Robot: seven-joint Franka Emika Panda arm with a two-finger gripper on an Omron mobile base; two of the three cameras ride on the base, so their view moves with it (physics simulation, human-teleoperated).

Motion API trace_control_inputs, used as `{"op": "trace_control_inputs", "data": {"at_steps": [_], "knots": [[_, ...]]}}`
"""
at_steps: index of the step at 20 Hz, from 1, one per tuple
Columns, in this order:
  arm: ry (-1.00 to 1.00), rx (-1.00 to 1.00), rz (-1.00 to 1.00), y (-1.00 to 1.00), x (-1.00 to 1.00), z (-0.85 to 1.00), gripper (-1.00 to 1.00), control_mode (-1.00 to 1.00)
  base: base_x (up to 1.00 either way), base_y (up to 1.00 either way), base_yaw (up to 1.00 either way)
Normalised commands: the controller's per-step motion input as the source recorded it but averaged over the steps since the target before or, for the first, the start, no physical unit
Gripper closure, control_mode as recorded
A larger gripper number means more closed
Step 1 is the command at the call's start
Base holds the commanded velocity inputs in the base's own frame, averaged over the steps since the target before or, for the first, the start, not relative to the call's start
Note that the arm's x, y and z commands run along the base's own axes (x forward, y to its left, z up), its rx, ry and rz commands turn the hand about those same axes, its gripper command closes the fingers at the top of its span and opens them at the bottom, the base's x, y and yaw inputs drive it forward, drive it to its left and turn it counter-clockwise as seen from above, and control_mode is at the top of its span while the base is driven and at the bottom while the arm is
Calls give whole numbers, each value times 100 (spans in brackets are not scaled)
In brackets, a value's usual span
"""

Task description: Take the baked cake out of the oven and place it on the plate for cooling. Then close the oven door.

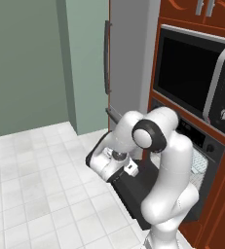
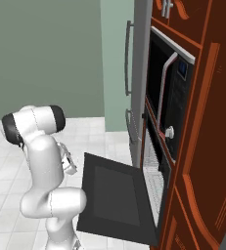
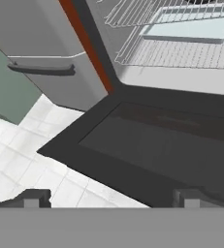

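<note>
Below oven (image 2: 156, 166), oven door (image 2: 115, 195) flat open, long axis horizontal.

Black oven door (image 2: 117, 197), pale wire racks (image 3: 181, 36), white tiled floor (image 1: 31, 180), red-brown cabinets (image 2: 207, 146)

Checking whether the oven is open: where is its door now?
The oven door is swung down flat, under the microwave, right of the arm in the right base view.

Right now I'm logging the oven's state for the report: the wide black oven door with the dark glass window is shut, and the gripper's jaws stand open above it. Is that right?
Not quite. The wide black oven door is swung down, fully open, as the right base view shows, with wire racks exposed in the hand view. The gripper does stand open above it.
</note>
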Motion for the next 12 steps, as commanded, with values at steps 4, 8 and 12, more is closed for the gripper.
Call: {"op": "trace_control_inputs", "data": {"at_steps": [4, 8, 12], "knots": [[-13, -19, 0, 80, -56, 0, -100, -100, 0, 0, 0], [-7, -17, -6, 79, -28, 0, -100, -100, 0, 0, 0], [-7, -16, -10, 74, -14, 0, -100, -100, 0, 0, 0]]}}
